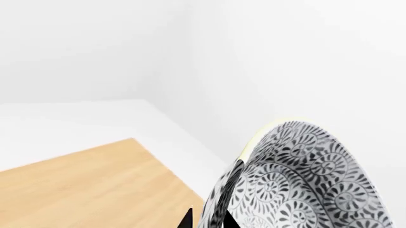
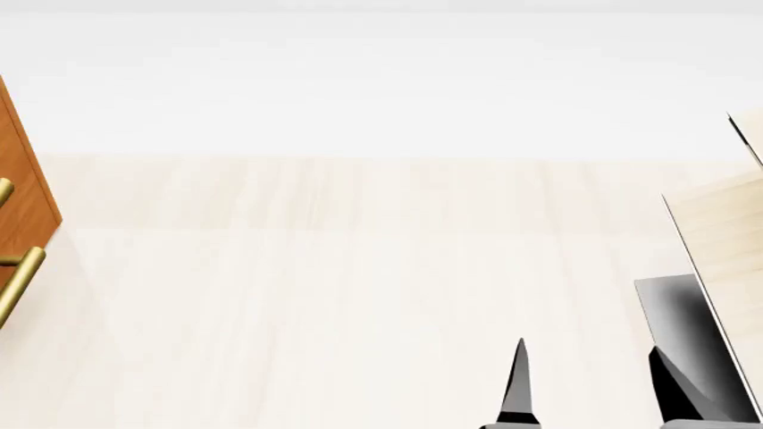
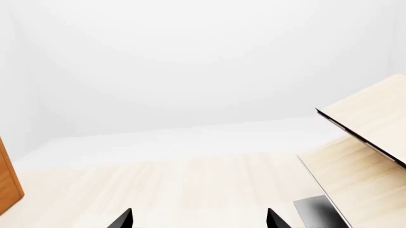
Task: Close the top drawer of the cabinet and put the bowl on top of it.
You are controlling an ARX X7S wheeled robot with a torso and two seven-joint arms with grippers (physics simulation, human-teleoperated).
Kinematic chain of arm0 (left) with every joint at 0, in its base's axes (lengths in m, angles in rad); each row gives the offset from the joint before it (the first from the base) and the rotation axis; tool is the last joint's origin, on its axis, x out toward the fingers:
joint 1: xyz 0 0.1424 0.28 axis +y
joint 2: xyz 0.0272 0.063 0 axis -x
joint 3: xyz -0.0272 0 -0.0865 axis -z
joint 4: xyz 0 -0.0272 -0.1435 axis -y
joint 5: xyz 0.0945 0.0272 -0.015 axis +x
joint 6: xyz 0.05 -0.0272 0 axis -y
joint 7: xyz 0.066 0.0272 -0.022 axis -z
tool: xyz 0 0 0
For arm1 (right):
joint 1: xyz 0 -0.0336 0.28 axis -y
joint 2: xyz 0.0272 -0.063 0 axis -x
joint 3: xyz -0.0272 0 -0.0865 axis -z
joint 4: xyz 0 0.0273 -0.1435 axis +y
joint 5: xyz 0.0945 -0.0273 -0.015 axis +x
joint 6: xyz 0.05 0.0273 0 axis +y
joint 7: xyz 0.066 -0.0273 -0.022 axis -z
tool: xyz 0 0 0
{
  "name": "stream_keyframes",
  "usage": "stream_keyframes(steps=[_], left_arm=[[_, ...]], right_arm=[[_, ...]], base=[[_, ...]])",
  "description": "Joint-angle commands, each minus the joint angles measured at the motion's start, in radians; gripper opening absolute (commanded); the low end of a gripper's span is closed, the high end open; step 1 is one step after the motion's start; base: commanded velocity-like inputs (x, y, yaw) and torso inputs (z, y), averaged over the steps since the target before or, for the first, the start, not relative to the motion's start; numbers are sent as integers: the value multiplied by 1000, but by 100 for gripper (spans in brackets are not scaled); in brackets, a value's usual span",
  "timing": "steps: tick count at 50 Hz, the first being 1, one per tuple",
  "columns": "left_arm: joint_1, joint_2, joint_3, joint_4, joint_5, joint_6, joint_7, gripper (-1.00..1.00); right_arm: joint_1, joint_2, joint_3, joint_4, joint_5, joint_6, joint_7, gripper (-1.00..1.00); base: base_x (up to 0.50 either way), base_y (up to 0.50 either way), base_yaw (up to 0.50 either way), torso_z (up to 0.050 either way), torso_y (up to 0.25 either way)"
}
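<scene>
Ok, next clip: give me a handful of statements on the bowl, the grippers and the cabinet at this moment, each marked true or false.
1. The bowl is held close at the left gripper, tilted on edge. True.
2. The right gripper holds a spoon. False: its fingers stand apart with nothing between them.
3. The cabinet shows at the left edge of the head view, with brass handles. True.
4. The bowl is plain white. False: it carries a dark floral pattern.
5. The bowl rests on the cabinet. False: it is at the gripper.
</scene>
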Motion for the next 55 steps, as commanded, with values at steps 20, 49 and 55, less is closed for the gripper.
stream_keyframes(steps=[20, 49, 55], left_arm=[[4, -49, -94, -102, -25, 78, -4, -100], [221, -114, -166, -27, -54, 127, 10, -100], [245, -123, -178, -31, -57, 136, 14, -100]], right_arm=[[-25, 8, 4, 3, -14, -30, -7, 100], [-1, 13, -27, -4, -11, -18, 15, 100], [-1, 14, -35, -7, -14, -18, 17, 100]], base=[[0, 0, 0, 1, 0], [0, 0, 0, 0, 0], [0, 0, 0, 0, 2]])
